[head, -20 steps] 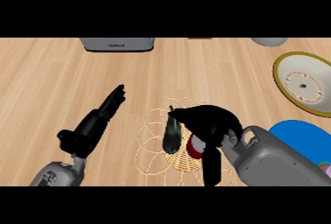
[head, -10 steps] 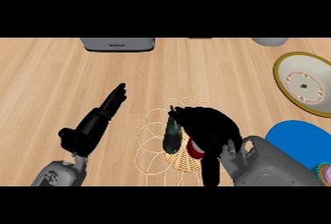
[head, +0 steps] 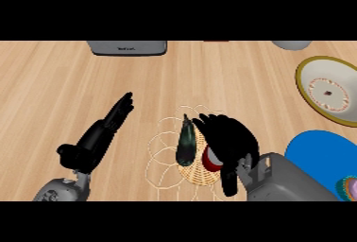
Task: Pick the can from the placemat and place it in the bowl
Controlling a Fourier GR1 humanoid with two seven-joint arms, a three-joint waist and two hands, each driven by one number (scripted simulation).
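Wooden planks make up the table point(head: 83, 85), and on its left the left hand point(head: 97, 137) lies with its fingers straight and together, pointing up and to the right, holding nothing. At the top edge sits a grey appliance point(head: 127, 47), only partly in view. Toward the middle lies a woven placemat point(head: 164, 158) of pale looping wire with a denser wicker centre. On it rests a dark, slender, pointed object point(head: 185, 142), just left of the right hand point(head: 230, 139). That hand is over the can point(head: 211, 159) (only a red and white sliver shows beneath the palm), fingers stretched out past it, not yet closed round it, the can over the placemat. Further right, a yellow-rimmed bowl point(head: 307, 90) stands well apart from the hand, with a blue plate point(head: 320, 151) below it.
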